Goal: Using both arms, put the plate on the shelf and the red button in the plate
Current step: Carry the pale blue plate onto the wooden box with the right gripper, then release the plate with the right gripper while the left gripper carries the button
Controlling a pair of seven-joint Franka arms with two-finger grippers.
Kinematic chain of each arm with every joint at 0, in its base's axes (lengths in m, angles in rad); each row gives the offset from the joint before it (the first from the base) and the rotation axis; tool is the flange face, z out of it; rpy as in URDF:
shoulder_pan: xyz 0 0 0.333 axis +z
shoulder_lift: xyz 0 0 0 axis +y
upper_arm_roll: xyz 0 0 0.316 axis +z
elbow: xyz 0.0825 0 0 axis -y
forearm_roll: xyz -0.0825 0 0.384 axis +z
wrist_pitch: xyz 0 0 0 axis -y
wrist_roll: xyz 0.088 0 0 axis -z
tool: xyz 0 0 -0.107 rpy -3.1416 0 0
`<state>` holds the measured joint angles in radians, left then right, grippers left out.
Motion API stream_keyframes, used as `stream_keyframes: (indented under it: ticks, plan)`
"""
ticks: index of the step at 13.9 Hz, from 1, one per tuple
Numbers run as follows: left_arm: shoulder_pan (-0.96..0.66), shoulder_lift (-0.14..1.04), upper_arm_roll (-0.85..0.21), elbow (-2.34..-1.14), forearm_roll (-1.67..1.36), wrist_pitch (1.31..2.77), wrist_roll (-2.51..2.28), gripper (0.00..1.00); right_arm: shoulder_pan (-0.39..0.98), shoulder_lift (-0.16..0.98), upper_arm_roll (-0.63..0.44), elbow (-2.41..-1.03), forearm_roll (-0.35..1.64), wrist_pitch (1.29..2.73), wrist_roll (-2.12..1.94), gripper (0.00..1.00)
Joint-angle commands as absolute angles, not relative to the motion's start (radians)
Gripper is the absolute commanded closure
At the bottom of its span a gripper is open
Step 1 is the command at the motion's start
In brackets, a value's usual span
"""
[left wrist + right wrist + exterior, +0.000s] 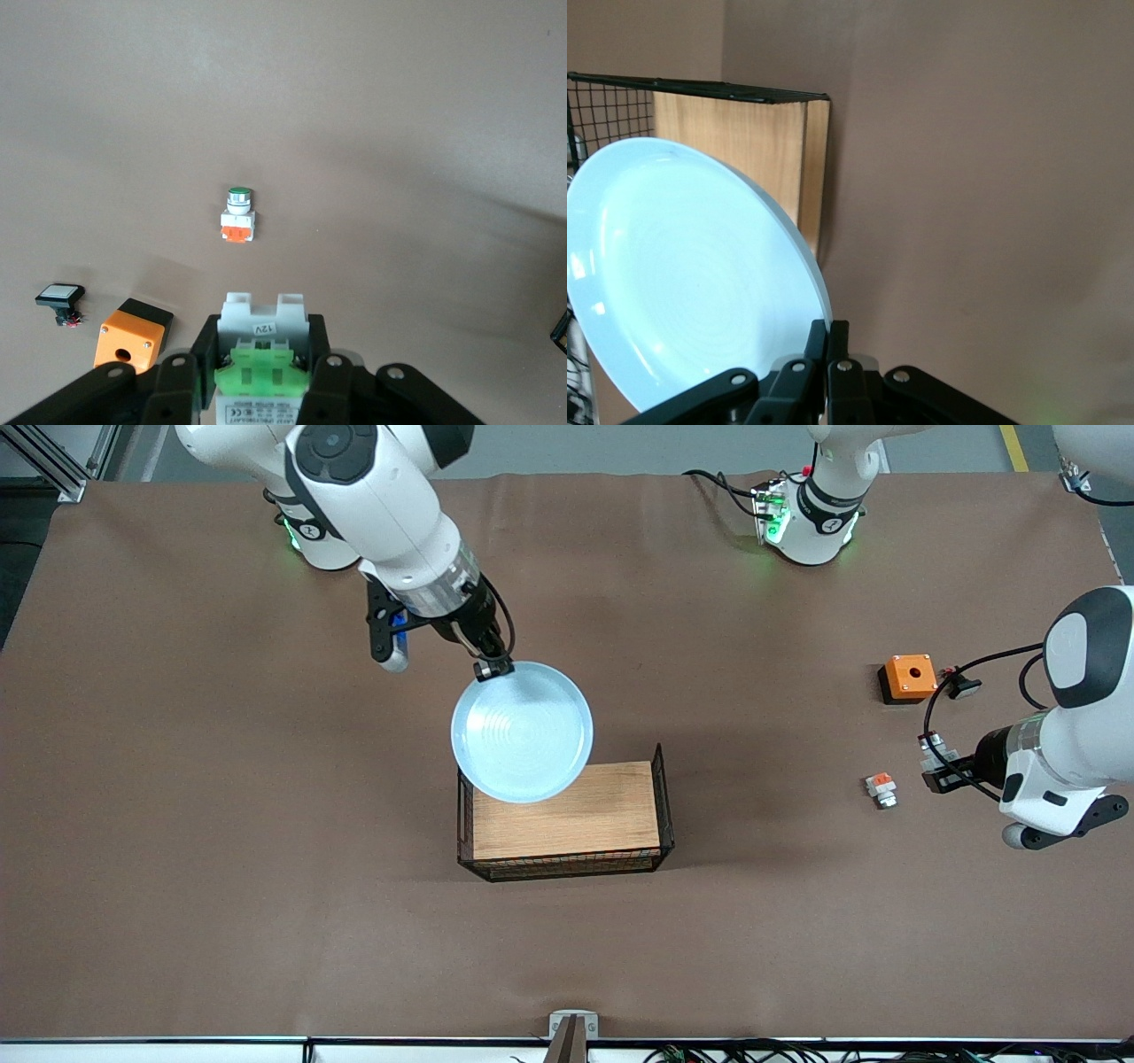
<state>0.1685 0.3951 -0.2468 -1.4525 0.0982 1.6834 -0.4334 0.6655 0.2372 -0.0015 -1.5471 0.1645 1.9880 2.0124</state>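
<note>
1. The right gripper [493, 668], upper centre-left of the front view, is clamped on the rim of the round, shallow, pale blue plate [522, 731]; the plate hangs in the air, tilted, over the end toward the right arm of the black wire basket [664, 797] with a wooden board floor (the basket sits in the middle of the frame).
2. In the right wrist view the fingers [818, 341] pinch the plate [682, 274] at its edge, low in the frame; the basket [700, 88] shows at the upper left.
3. The left gripper [937, 766], at the right edge of the front view, is closed on the small white-grey switch piece with a bright green patch, the red button [932, 749]; it hovers over bare brown table cover [266, 868].
4. The left wrist view shows the red button [261, 354] held between the fingers [177, 376] at bottom centre.
5. On the table lie a like white switch piece with an orange-red patch [881, 788] (green-capped in the wrist view [238, 215]); an orange box with a hole [908, 677]; a black push-button with a pale head [964, 685] beside the box.
</note>
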Motion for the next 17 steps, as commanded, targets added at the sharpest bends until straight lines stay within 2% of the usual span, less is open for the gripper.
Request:
stream_keyframes:
  ticks: [1,5,10,13,17]
  plan:
    - [0.166,0.391,-0.249,-1.445,0.115,1.672,-0.422,1.00,0.709,0.337,-0.017,-1.455,0.101,1.996,2.094,0.99]
    - [0.153,0.373,-0.268,-1.436,0.101,1.670,-0.593,1.00,0.710,0.439,-0.020,-1.404,0.078,2.014,2.094,0.99]
    - [0.153,0.345,-0.441,-1.431,0.097,1.667,-0.995,1.00,0.713,0.503,-0.020,-1.405,0.063,2.077,2.111,0.99]
    - [0.150,0.354,-0.518,-1.376,0.088,1.667,-1.260,1.00,0.710,0.526,-0.020,-1.405,0.063,2.089,2.109,0.98]
    - [0.080,0.377,-0.525,-1.298,0.041,1.671,-1.565,1.00,0.701,0.564,-0.020,-1.405,0.063,2.120,2.108,0.98]
